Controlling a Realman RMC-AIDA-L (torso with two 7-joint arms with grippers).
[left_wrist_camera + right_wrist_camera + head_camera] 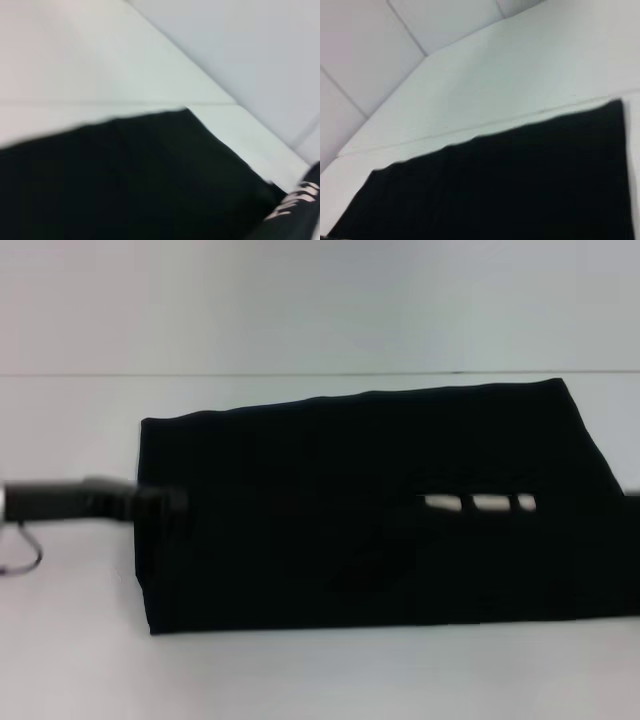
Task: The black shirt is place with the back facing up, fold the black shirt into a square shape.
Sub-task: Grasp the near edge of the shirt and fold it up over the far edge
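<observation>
Here, black shirt [370, 510] folded, long axis left-right

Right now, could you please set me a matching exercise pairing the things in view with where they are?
Things:
1. black shirt
2. left pincer
3. right pincer
4. table

Places:
A. at the shirt's left edge
B. at the shirt's right edge
C. beneath the shirt
D. partly lifted mid-table

Pairs: 1-D; 2-A; 3-B; 4-C.
</observation>
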